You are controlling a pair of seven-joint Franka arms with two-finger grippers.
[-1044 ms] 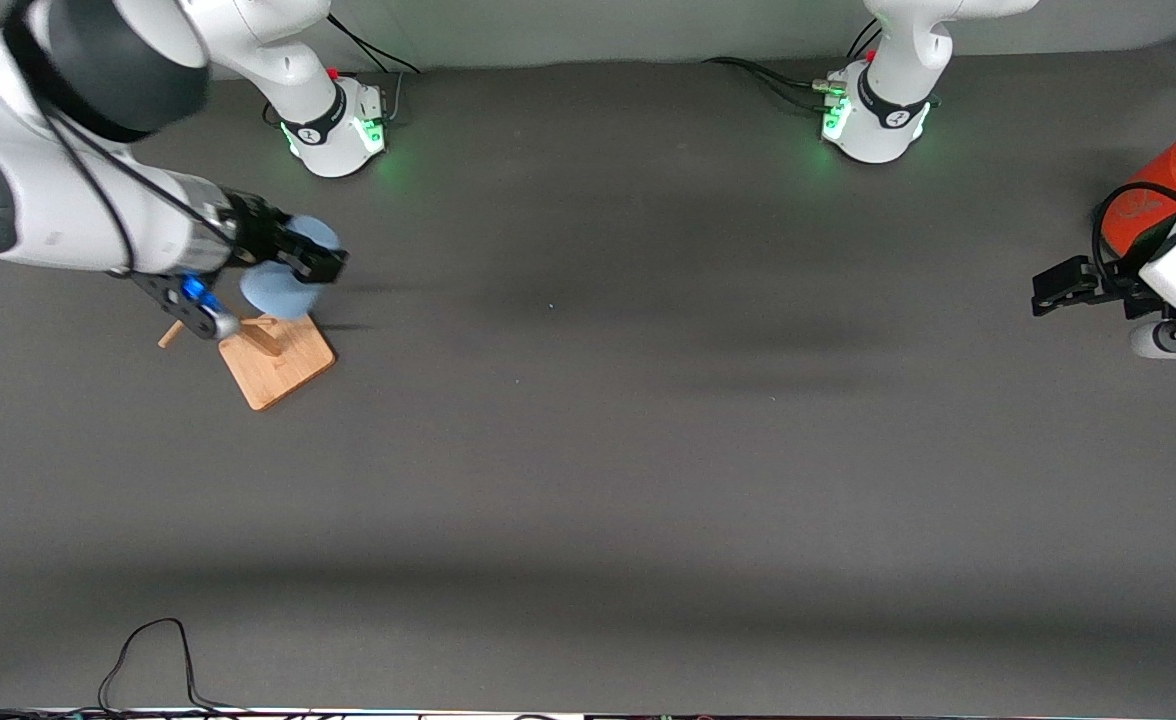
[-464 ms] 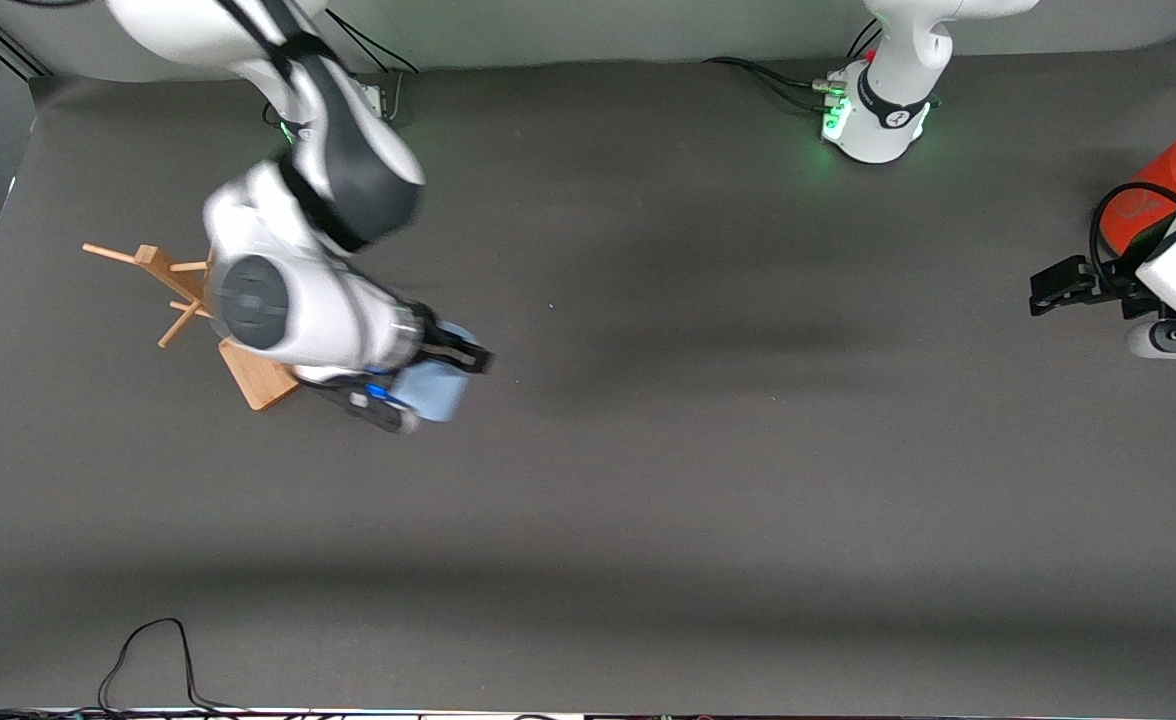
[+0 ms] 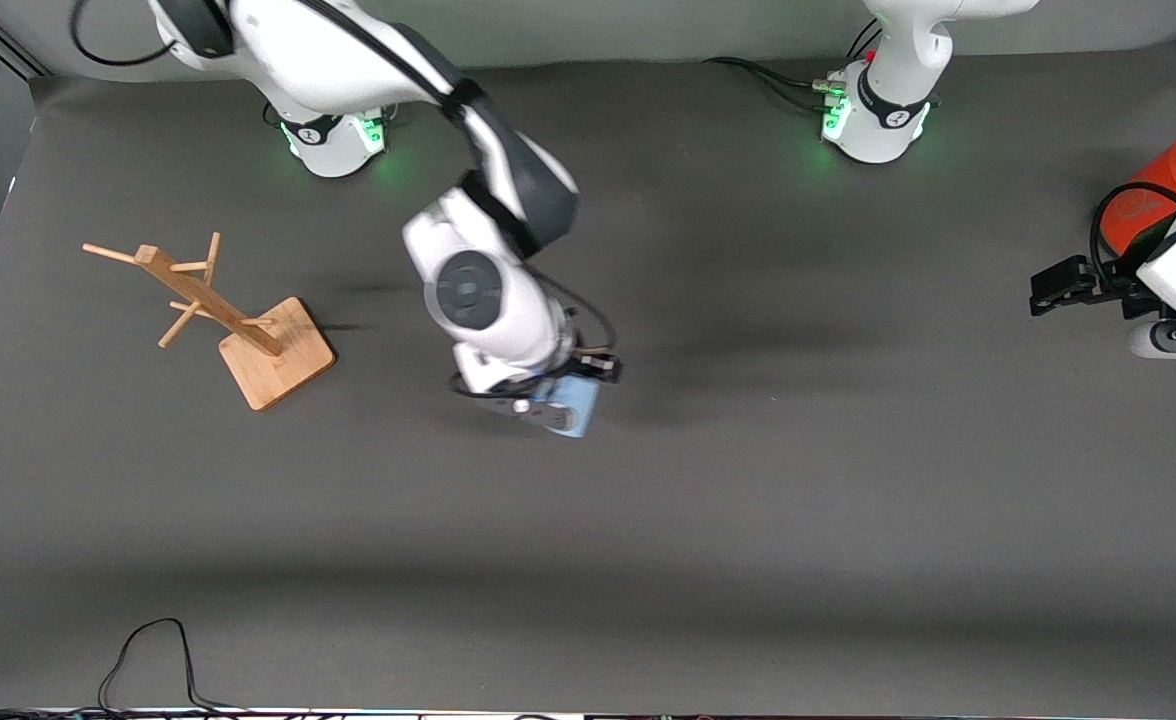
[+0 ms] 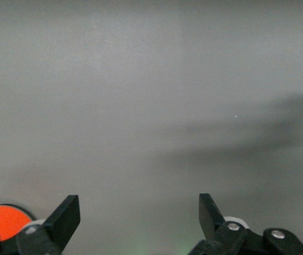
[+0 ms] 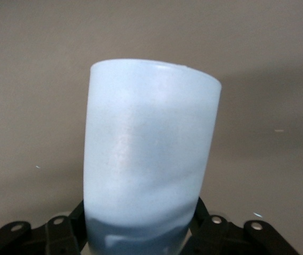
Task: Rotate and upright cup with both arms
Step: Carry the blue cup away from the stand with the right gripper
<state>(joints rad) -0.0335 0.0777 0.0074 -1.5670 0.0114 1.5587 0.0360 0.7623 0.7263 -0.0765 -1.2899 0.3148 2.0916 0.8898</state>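
Cup, small pale-blue matte plastic tumbler (image 3: 573, 403), sat clamped in your right gripper (image 3: 580, 380) over mid-table, at three o'clock from the wooden peg rack (image 3: 248, 325), likely carried for handover. Your left gripper (image 3: 1056, 284) waited spread apart, beside the orange can (image 3: 1148, 195).

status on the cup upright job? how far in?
Done: the cup is off the wooden rack, which stands bare toward the right arm's end.
In hand: the right hand is shut on the cup, carrying it over the table's middle.
Left: the left hand waits open beside the orange can; no two-arm rotation yet, and the cup is not set upright.
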